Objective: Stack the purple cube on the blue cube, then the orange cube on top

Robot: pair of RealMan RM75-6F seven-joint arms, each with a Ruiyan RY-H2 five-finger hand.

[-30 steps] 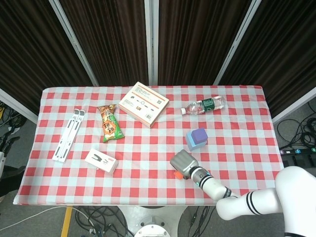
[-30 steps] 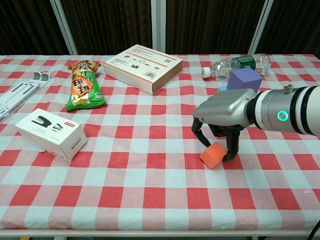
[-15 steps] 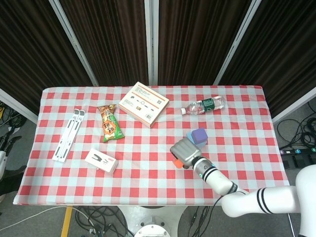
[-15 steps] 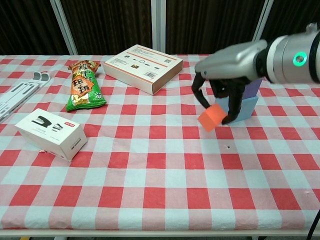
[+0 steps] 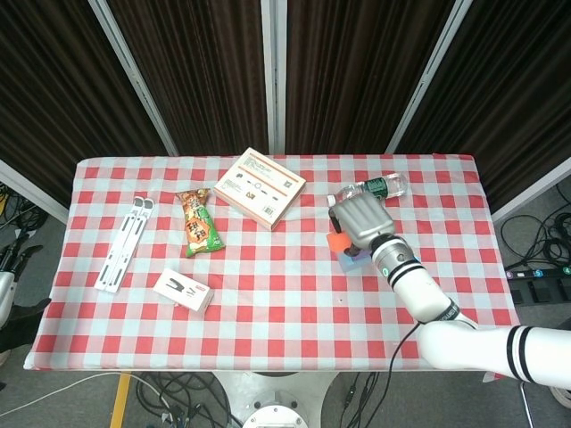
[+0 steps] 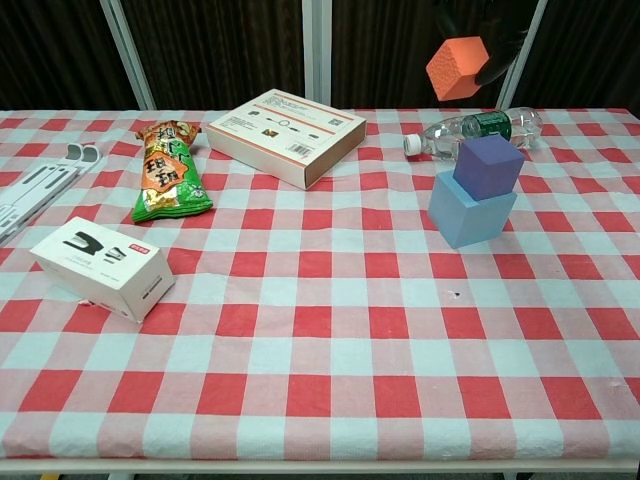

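Gripping the orange cube, the right hand is seen raised well above the checkered surface; in the chest view only dark fingertips closed against the cube's right side are caught at the top edge of the frame, the rest of the hand being cut off. In the head view the hand is viewed from above, its silver back covering most of the stack, with a sliver of orange showing at its left edge. The purple cube is set on the blue cube, slightly turned relative to it and sitting toward its rear right. The orange cube is held clear of the purple one, up and a little left of it in the chest view, not touching. A water bottle is lying on its side just behind the stack. Further left, a flat white-and-orange box, a green snack packet, a small white carton and a white folding stand are noted on the surface. The left hand is caught at the left edge of the head view, beside the table.
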